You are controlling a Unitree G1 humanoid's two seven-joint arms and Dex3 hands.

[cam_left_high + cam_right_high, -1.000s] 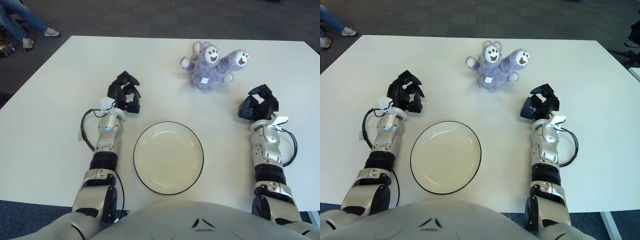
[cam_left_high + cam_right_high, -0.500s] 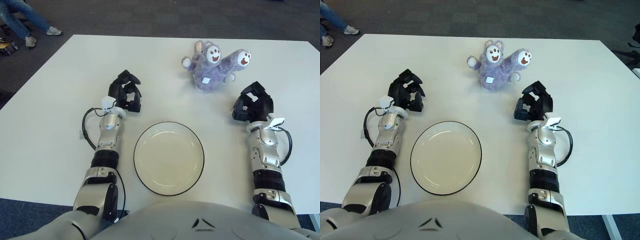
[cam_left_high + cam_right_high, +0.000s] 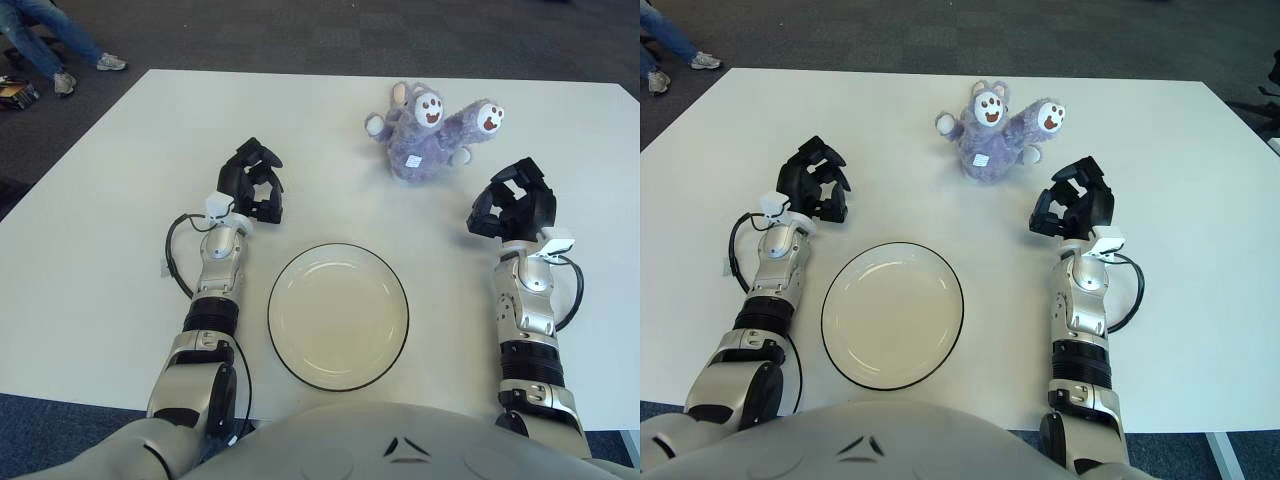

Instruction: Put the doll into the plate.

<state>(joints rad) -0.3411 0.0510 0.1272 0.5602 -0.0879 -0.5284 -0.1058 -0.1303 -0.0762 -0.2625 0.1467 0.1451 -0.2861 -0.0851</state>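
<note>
doll [image 3: 432, 135] beyond raised, empty right hand [image 3: 512, 210]

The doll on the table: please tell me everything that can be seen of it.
The doll is a purple plush animal with fuzzy fabric. It lies on its back, white-soled paws with brown pads raised, a small white tag on its body. It rests on the white table, beyond the plate. Nothing else touches it; the right hand shows near it, apart from it.

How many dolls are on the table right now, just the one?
1. The purple doll lies on the far side of the table, beyond the empty plate and just ahead of the right hand. The left hand shows left of the plate. Nothing seems hidden.
</note>
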